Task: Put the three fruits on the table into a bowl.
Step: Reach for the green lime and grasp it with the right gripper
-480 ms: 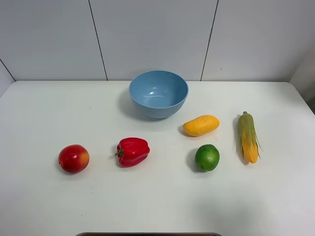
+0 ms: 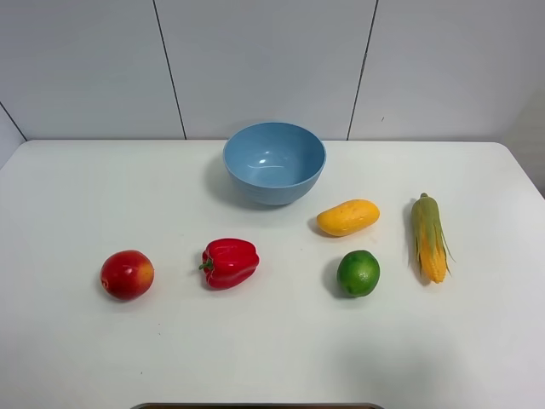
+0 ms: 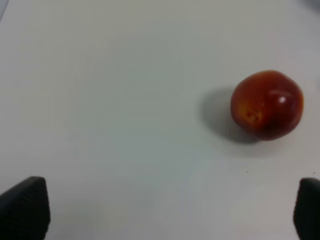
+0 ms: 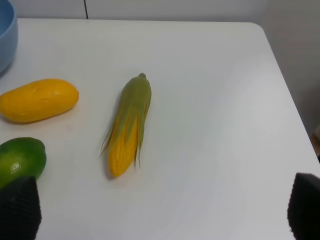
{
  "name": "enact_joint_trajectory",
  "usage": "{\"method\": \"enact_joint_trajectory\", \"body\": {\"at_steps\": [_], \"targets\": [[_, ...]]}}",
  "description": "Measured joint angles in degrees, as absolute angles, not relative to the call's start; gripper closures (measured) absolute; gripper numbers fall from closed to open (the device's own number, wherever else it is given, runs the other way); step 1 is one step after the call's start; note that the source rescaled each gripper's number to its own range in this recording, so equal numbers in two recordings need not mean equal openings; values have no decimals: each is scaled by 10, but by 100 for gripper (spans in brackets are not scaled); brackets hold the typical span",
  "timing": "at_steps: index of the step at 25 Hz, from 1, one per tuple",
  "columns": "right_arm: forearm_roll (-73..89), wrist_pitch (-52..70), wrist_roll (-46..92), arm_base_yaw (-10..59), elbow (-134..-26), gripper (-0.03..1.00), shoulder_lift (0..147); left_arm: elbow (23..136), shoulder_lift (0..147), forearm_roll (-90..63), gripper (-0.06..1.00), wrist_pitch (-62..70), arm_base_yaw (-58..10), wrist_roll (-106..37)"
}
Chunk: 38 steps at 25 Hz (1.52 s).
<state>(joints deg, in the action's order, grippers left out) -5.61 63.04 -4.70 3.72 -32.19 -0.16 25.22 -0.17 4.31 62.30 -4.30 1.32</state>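
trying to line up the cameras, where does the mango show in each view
Exterior high: the mango lies right of centre, between the blue bowl and the lime.
Left wrist: not in it; the apple shows instead.
Right wrist: the mango lies between the blue bowl's edge and the lime, beside the corn cob.
Shared landmark: the lime, close by the mango in both.

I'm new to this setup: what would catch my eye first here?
The light-blue bowl sits empty at the back centre of the white table. In front lies bright produce: a red apple far left, a red bell pepper to its right, a mango and lime right of centre, and a corn cob farthest right.
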Motion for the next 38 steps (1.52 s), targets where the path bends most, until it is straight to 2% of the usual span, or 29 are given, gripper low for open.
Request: {"method": "enact_joint_trajectory", "body": {"at_steps": [27, 38], "targets": [[-56, 630, -47, 37, -323, -3, 0, 252, -2, 43, -6, 623, -43, 13], [-45, 632, -55, 37, -447, -3, 173, 252, -2, 43, -6, 623, -43, 14]]}}
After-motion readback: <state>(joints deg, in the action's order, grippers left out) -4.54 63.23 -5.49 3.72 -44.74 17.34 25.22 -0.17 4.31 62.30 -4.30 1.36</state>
